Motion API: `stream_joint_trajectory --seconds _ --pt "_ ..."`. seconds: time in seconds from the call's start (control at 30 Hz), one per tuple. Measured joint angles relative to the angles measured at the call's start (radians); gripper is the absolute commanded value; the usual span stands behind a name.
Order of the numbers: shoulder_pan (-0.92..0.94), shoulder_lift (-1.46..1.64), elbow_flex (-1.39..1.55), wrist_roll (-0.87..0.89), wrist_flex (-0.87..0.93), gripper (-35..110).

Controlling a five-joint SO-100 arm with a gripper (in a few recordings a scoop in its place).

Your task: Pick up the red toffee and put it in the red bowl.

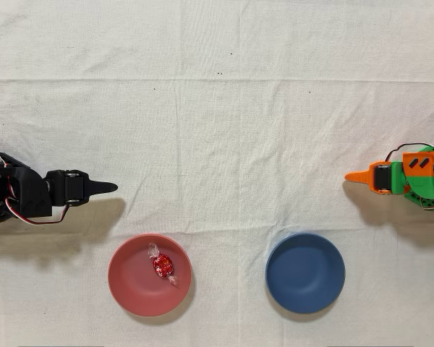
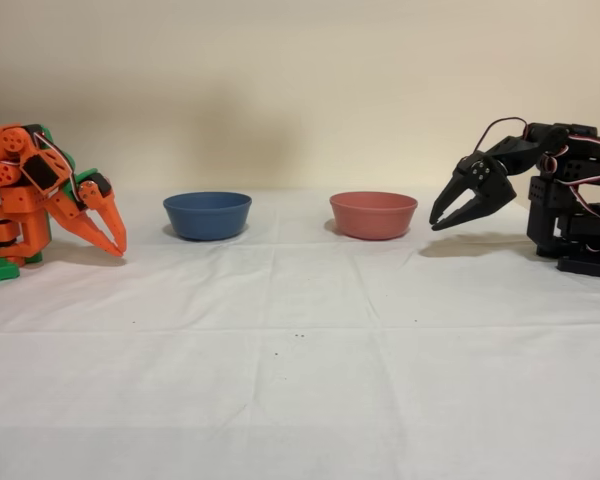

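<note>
red toffee [image 1: 163, 267]: lying inside the red bowl [image 1: 130, 278]
gripper [image 2: 442, 219]: empty, jaws fully shut, beside bowl

Shiny foil red toffee [image 1: 163, 267]; matte, smooth red bowl [image 1: 127, 278]; creased white cloth [image 1: 217, 108] underneath.

Foil-wrapped red toffee [image 1: 163, 267] inside salmon-red bowl [image 1: 130, 278], right of centre.

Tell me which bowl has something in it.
The red bowl; the red toffee lies inside it. The blue bowl holds nothing.
</note>
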Motion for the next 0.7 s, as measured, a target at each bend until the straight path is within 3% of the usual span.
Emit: stream_joint_trajectory --seconds 0.7 --pt "0.0 0.0 0.0 0.0 0.0 1"
